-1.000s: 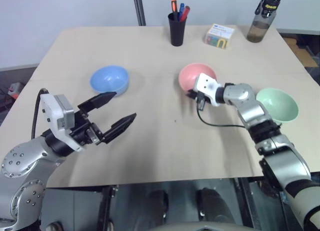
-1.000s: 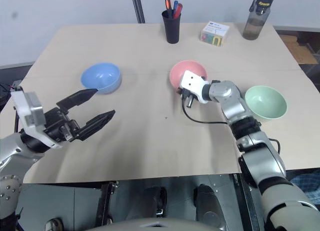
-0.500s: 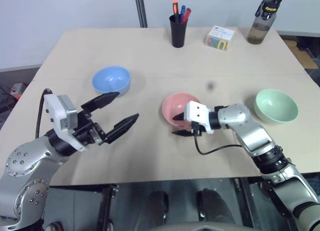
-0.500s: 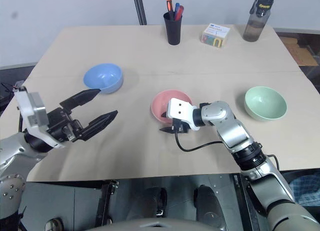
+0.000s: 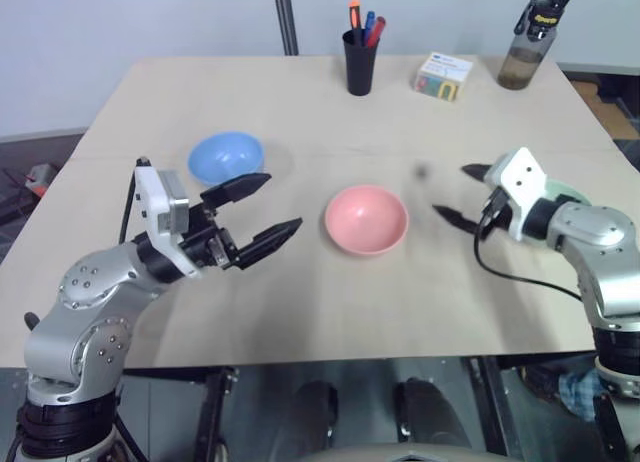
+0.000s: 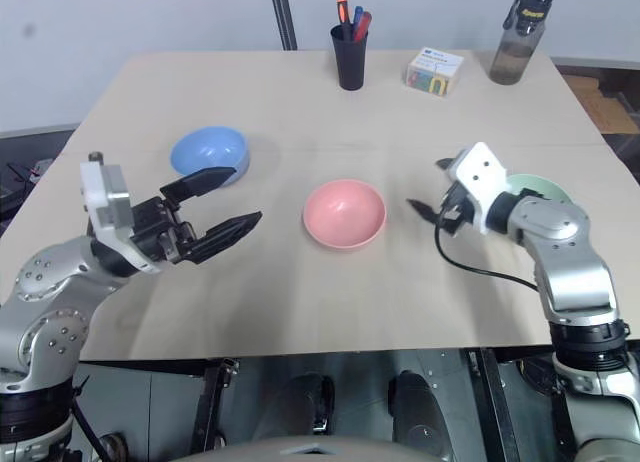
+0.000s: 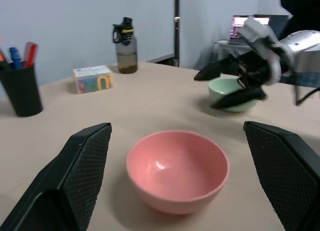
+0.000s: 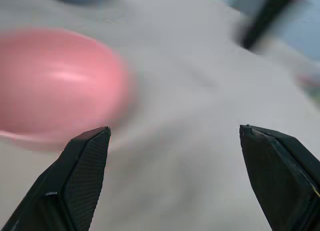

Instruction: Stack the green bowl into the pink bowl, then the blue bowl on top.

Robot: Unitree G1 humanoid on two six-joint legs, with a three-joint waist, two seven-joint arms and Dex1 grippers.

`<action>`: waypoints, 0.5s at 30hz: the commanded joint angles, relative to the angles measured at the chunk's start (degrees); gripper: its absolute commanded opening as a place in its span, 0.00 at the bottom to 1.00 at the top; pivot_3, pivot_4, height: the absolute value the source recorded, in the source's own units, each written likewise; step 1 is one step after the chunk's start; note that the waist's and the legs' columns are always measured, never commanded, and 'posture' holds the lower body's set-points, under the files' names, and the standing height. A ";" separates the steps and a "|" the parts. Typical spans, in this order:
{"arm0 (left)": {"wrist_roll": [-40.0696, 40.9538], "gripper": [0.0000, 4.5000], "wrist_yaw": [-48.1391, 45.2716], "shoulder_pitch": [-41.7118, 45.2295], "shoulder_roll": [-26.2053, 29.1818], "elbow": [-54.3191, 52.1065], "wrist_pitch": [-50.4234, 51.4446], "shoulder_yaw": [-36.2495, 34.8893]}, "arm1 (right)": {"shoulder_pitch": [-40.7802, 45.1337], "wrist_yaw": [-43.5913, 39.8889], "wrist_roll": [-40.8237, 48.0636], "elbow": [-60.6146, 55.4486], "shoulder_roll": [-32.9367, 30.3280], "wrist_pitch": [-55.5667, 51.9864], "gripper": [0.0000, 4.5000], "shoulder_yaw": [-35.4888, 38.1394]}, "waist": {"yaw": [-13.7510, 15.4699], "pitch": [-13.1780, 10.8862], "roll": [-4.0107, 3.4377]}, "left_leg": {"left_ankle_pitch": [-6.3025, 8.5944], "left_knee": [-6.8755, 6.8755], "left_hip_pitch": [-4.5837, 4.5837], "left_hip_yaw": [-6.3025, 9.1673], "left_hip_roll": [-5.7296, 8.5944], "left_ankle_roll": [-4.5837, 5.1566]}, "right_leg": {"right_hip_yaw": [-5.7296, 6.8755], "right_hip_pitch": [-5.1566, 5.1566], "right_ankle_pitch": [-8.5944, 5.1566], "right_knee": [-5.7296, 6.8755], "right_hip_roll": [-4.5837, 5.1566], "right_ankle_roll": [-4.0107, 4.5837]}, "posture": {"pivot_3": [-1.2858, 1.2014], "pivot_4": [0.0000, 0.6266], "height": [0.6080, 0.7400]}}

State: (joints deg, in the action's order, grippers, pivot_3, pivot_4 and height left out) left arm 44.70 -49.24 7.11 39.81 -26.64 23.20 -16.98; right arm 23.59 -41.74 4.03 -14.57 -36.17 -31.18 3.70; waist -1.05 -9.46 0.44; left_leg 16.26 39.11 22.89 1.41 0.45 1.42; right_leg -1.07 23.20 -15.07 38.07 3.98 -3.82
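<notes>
Since a second ago the pink bowl (image 5: 366,219) has gone from farther back to mid-tabletop (image 5: 300,102), nearer the front edge, and the right tool (image 5: 455,193) has let go and drawn off toward the green bowl (image 7: 231,94) by the right edge. All three bowls sit mouth-up and empty; being round, they show no long axis. The blue bowl (image 5: 225,157) rests left of centre. A black cup (image 5: 358,66) at the back edge holds markers. Both tools gape wide, holding nothing; the left tool (image 5: 258,208) hovers between blue and pink.
</notes>
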 commanded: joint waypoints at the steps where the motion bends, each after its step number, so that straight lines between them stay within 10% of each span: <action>1: -0.41 1.00 -1.36 1.48 -0.19 0.68 -1.42 0.58 | -1.46 4.49 -3.21 1.37 -1.96 0.63 0.96 1.53 | 0.22 0.00 0.00 | 0.00 0.00 0.00 0.02 0.01 0.00 | 0.02 0.00 0.00 -0.01 0.00 0.00 | 0.52 0.24 1.00; 15: -0.46 1.00 -2.48 1.94 -0.14 1.15 -1.25 0.54 | -5.18 11.33 -4.09 0.35 -2.86 -4.00 0.96 3.34 | 0.27 0.00 0.00 | 0.01 0.01 0.02 0.03 -0.02 0.03 | 0.03 -0.04 0.00 -0.03 0.01 -0.01 | 0.52 0.24 1.00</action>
State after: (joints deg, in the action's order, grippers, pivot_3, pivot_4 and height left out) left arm 43.99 -51.29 8.40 39.57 -25.00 23.01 -15.46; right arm 18.71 -31.56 0.48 -12.51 -37.98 -34.87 4.92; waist -0.78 -9.46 0.45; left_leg 16.27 39.11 22.90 1.45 0.42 1.44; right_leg -1.04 23.16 -15.07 38.04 3.99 -3.83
